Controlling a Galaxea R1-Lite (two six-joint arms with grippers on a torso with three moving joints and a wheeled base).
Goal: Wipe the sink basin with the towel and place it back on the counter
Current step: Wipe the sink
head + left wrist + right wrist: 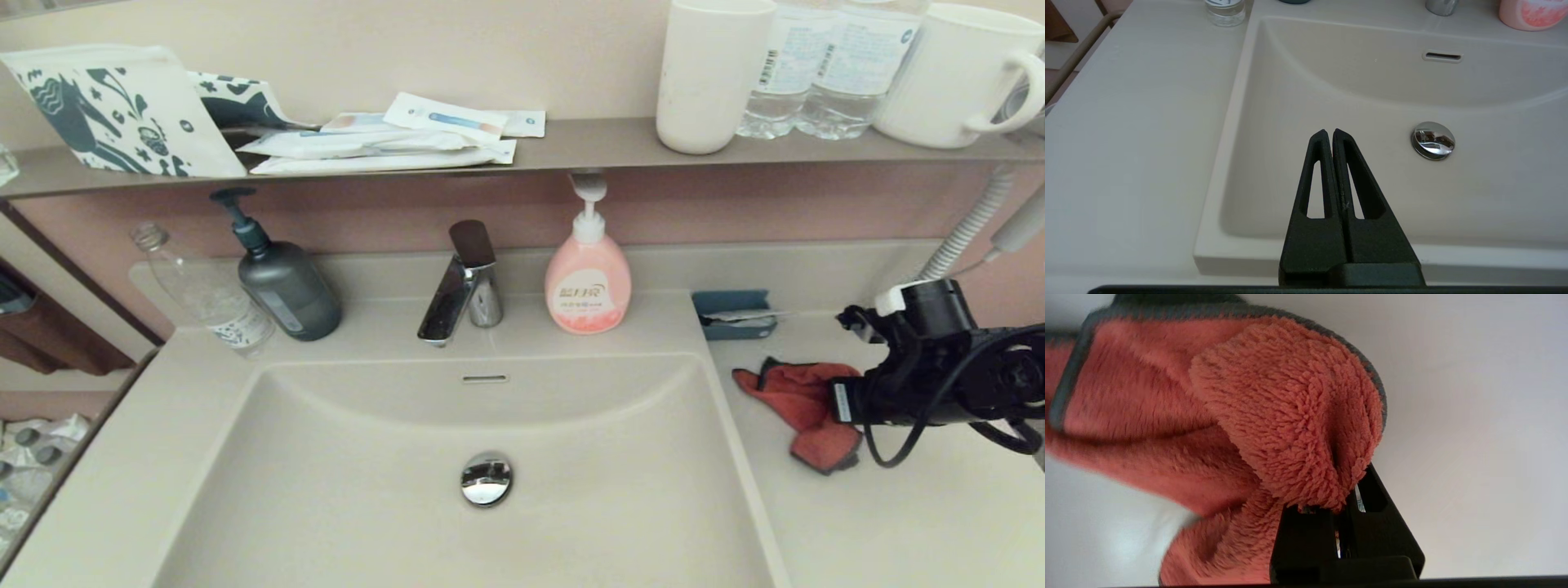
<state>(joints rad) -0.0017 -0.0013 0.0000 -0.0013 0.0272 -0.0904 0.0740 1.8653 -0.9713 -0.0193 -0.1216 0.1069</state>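
Observation:
The red-orange towel (804, 404) with its dark grey edge lies bunched on the beige counter (898, 506), just right of the sink basin (367, 457). My right gripper (845, 408) is down at the towel's right side, shut on a fold of the towel (1290, 416); its fingertips are buried in the pile. The basin holds a chrome drain plug (486, 478) and an overflow slot (484, 378). In the left wrist view my left gripper (1329, 132) is shut and holds nothing, hanging over the basin's (1372, 102) near left part; the head view does not show it.
Behind the basin stand a chrome faucet (461, 282), a pink soap pump (588, 282), a dark pump bottle (286, 286) and a clear bottle (208, 298). A blue tray (735, 314) sits behind the towel. The shelf (571, 143) above carries cups, bottles and packets.

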